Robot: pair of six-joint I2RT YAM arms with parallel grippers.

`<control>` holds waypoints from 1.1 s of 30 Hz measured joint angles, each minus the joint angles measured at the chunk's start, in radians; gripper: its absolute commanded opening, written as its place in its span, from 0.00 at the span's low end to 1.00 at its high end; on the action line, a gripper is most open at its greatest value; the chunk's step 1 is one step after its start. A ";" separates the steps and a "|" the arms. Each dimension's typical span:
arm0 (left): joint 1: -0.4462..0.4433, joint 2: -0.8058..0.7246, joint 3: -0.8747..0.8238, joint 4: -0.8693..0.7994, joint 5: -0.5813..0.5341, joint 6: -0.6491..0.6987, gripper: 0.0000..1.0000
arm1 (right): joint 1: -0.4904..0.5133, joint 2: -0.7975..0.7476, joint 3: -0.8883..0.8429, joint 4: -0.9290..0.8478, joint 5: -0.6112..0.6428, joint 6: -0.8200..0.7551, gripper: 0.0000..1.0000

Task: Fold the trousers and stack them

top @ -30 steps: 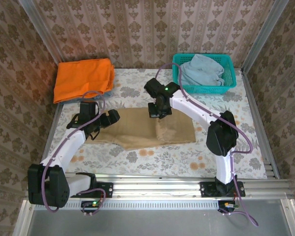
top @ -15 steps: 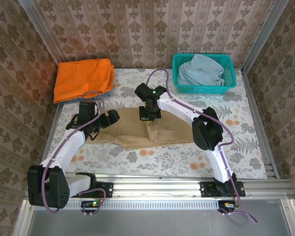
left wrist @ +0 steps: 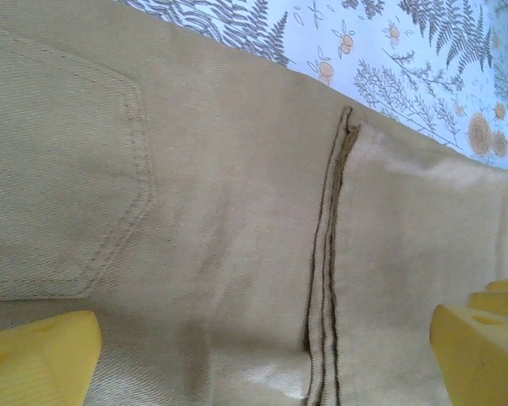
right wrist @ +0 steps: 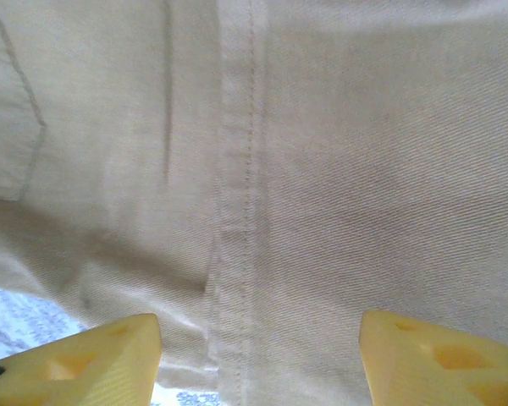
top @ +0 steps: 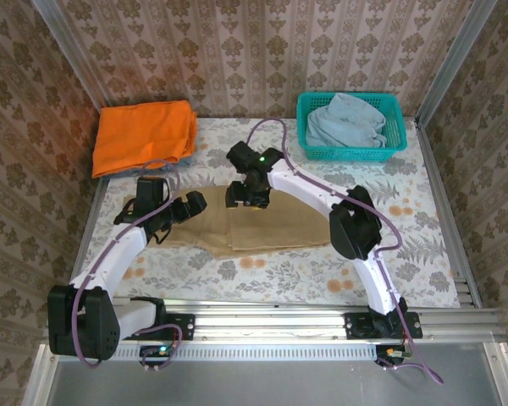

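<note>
Overhead, the trousers (top: 275, 228) lie folded flat in the middle of the table (top: 406, 237), placed there, I judge, so one more fold can be made before stacking. The left gripper (top: 192, 205) hovers above the cloth's left edge, its arm bent in from the near-left base. The right gripper (top: 241, 197) points down over the far edge, its arm arching across. From the left wrist, yellow fingertips (left wrist: 38, 355) stand wide apart over a pocket (left wrist: 59, 169) and hem (left wrist: 328, 254), gripping nothing. From the right wrist, the fingers (right wrist: 76, 359) are likewise parted above a seam (right wrist: 237, 169), the cloth lying free beneath.
</note>
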 measured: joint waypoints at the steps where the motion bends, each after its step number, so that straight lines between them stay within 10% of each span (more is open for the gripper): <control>1: -0.007 0.000 0.000 0.000 0.000 0.000 0.99 | -0.007 -0.026 -0.005 0.002 0.000 -0.001 0.62; 18: -0.454 0.351 0.343 -0.172 -0.301 0.072 0.93 | -0.579 -0.434 -0.776 0.148 -0.029 -0.291 0.65; 33: -0.530 0.727 0.530 -0.356 -0.612 0.183 0.92 | -0.648 -0.387 -0.834 0.314 -0.138 -0.319 0.66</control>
